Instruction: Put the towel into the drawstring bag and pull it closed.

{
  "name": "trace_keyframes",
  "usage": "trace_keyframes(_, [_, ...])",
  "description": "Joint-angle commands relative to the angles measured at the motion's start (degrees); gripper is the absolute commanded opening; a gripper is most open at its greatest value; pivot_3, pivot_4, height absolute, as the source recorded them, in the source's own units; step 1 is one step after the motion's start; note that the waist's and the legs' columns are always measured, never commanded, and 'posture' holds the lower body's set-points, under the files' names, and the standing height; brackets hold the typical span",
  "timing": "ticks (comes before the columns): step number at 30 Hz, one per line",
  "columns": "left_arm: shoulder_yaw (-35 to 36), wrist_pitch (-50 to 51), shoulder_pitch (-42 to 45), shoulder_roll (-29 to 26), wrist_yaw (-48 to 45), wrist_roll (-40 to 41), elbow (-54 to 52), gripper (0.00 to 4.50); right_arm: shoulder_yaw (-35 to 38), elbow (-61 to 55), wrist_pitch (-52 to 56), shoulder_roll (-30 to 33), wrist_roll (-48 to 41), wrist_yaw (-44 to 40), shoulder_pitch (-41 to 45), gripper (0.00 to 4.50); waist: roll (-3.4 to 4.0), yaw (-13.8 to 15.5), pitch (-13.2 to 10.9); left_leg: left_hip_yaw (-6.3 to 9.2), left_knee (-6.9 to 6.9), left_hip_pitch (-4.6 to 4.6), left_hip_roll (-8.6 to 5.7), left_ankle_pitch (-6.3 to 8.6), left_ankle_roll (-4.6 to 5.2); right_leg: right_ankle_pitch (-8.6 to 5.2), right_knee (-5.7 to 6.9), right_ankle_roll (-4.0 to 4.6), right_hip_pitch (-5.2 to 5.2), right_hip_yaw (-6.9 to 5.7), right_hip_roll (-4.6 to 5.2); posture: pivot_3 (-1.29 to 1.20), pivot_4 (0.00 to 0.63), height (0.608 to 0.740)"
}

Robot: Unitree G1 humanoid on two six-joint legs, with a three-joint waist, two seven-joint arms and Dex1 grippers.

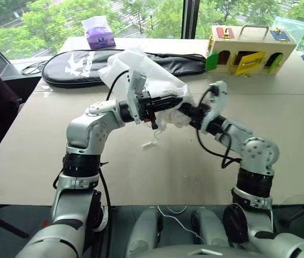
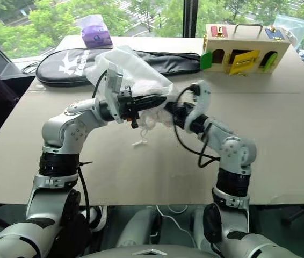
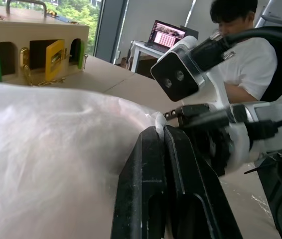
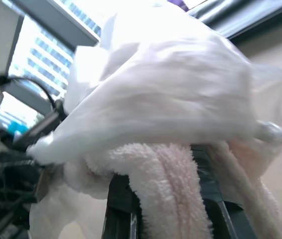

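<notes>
Two grippers meet above the middle of the table, and between them we see the drawstring bag held up in the air, its thin translucent fabric puffed upward and back. On the left, the left gripper reaches in level toward the right; its black fingers are pressed together, pinching the edge of the bag, as the left wrist view shows with fabric bunched right at the tips. A loose white cord dangles below the bag toward the tabletop. Just right of that, the right gripper points toward the left one, nearly touching it. Its fingers are almost closed on the towel, whose fluffy off-white folds lie between them in the right wrist view, with the bag draped over the top of the towel. On the far side of the table, from left to right, lie a long black racket case, a purple tissue packet and a wooden box with coloured doors. A person in a white shirt sits beyond the table in the left wrist view.
</notes>
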State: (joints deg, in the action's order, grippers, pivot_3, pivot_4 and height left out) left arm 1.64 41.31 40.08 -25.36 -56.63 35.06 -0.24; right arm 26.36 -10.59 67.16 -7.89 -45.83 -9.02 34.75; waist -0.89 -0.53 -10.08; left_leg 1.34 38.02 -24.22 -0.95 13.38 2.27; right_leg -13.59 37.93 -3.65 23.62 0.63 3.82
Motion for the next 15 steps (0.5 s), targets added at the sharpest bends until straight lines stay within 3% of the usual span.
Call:
trace_keyframes(1, [1.22,0.05,1.74,0.21,0.36,1.65,-0.82,0.00,6.78,1.72,-1.73,-9.67,-15.50,8.04,0.71,0.01,0.01,-0.20,0.00,-0.01,-0.01,0.00,0.00,0.00,0.00,0.00,0.01,0.00,0.00,0.02,0.00,0.00,0.150,0.740])
trace_keyframes(5, [1.70,1.37,1.44,1.05,1.20,3.52,-1.68,0.00,5.59,3.01,-7.04,-13.37,-31.63,17.38,-1.14,0.01,0.04,-0.83,-0.02,-0.05,-0.16,0.08,0.09,0.00,0.00,0.00,0.06,0.00,0.06,0.07,-0.10,0.00,0.150,0.740])
trace_keyframes(10, [0.41,3.69,-0.32,1.88,1.91,5.87,-4.08,0.00,1.15,4.95,-21.72,-17.68,-49.52,30.85,-1.80,0.01,0.04,-1.92,-0.02,-0.14,-0.32,0.19,0.13,0.00,0.01,-0.01,0.05,0.01,0.05,0.16,-0.13,0.00,0.150,0.740])
trace_keyframes(15, [-0.15,3.72,-1.32,3.21,2.79,6.55,-4.81,0.00,-6.46,5.67,-32.66,-16.09,-56.57,36.47,-1.43,0.01,0.04,-1.99,-0.02,-0.30,-0.34,0.26,0.14,0.00,0.02,-0.01,0.04,0.00,0.05,0.31,-0.14,0.00,0.150,0.740])
